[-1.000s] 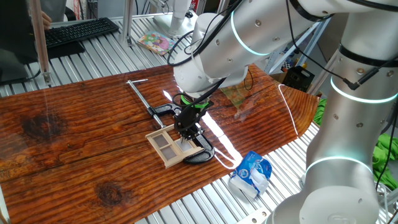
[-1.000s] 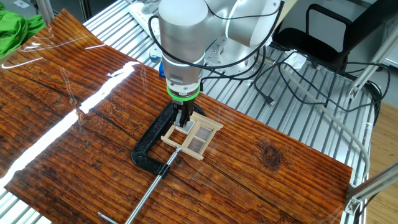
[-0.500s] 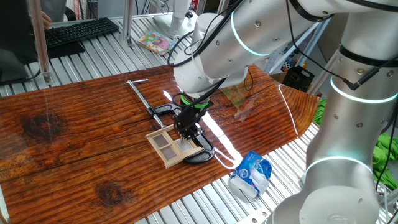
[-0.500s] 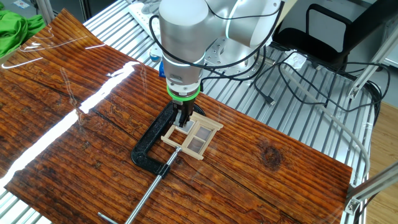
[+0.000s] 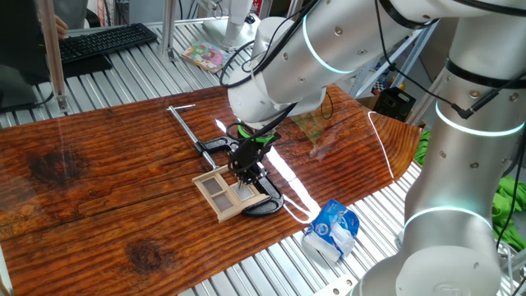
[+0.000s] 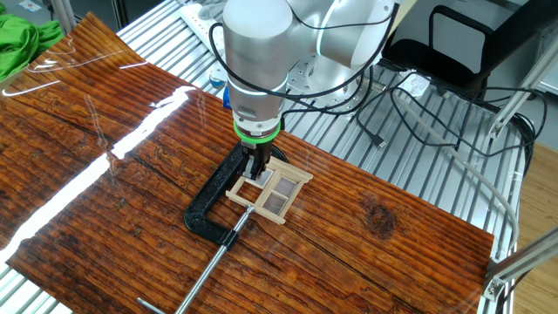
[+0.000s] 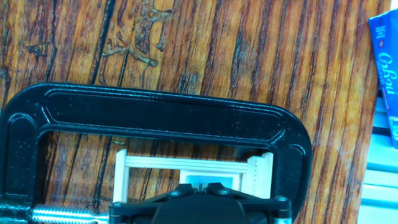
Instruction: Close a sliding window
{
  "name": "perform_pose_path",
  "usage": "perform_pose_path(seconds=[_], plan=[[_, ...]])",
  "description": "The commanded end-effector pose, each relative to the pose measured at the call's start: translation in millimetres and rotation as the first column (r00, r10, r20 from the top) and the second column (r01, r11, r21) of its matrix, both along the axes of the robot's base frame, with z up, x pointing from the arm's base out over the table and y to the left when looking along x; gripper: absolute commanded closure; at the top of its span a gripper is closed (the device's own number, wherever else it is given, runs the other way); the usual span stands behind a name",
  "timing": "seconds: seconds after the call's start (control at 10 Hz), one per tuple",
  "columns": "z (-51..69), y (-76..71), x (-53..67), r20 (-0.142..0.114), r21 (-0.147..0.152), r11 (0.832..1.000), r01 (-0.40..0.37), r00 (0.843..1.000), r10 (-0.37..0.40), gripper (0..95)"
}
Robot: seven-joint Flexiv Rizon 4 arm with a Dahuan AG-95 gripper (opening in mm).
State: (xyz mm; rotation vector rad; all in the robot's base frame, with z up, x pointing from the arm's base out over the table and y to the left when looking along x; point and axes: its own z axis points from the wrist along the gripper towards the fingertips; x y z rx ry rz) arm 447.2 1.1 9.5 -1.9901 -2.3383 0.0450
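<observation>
The sliding window (image 5: 220, 192) is a small pale wooden frame with greyish panes. It lies flat on the dark wooden table, held by a black C-clamp (image 5: 265, 205) with a long steel screw. It also shows in the other fixed view (image 6: 272, 194) and in the hand view (image 7: 193, 169), inside the clamp's bow (image 7: 161, 112). My gripper (image 5: 246, 173) points straight down with its tips on the window's part nearest the clamp bow (image 6: 255, 173). In the hand view the gripper (image 7: 194, 187) has its fingers pressed together, with nothing seen between them.
A blue and white packet (image 5: 332, 229) lies off the table's near right edge and shows in the hand view (image 7: 385, 62). A keyboard (image 5: 103, 41) sits at the far left. A green cloth (image 6: 22, 39) lies beyond the table corner. The clamp screw (image 6: 209, 266) sticks out along the table.
</observation>
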Motion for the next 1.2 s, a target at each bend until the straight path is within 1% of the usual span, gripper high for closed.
perform_pose_path(seconds=[0.1,0.5,1.1,1.2], plan=[[-0.3,0.8,2.5,0.002,0.001,1.000,0.001,1.000,-0.001,95.0],[0.2,2.5,7.2,-0.001,0.002,1.000,0.005,1.000,-0.005,95.0],[1.2,5.2,15.9,-0.002,-0.009,1.000,0.012,1.000,-0.012,95.0],[1.3,5.6,16.9,-0.003,-0.008,1.000,0.010,1.000,-0.010,95.0]])
